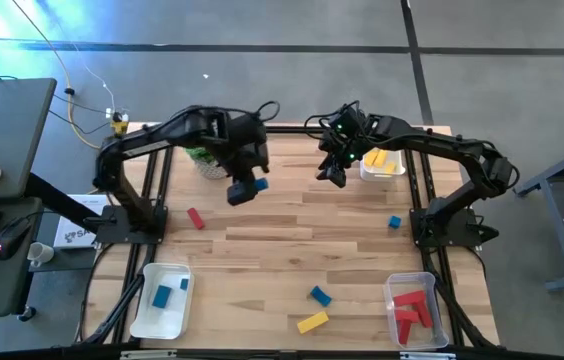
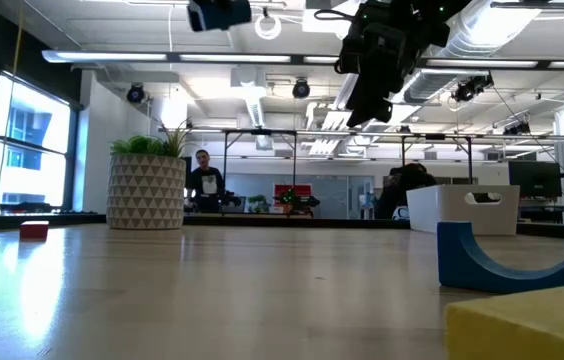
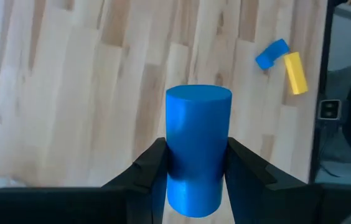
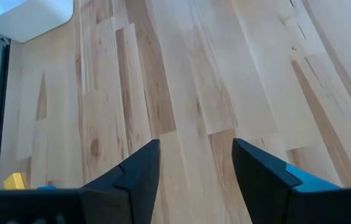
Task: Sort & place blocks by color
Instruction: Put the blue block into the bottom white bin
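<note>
Left gripper (image 1: 245, 188): raised over the far-left middle of the wooden desk (image 1: 292, 250), its fingers clenched on a stubby blue cylinder block (image 3: 198, 152) — the block lies sideways between them.
Right gripper (image 1: 334, 172): hangs above the desk beside the far white tray of yellow blocks (image 1: 382, 163), fingers apart with nothing between them.
Blue tray: the white tray at the near-left corner (image 1: 161, 300) already holds two blue blocks — the likely home for the cylinder.
Red tray: the clear tray at the near right (image 1: 417, 308) holds red bars.
Loose blocks: a red bar (image 1: 196, 218) on the left, a small blue block (image 1: 394, 222) on the right, a blue arch block (image 1: 320, 295) and a yellow bar (image 1: 312, 322) near the front edge.
Risk, grip: the round sides give the fingers little to bite, so a quick swing could let the cylinder slip or tilt.
Risk, release: dropped from height, it could bounce off the tray rim or roll across the desk.
Risk, arms: both grippers sit near each other at the far middle, so a careless crossing move could clip them.
</note>
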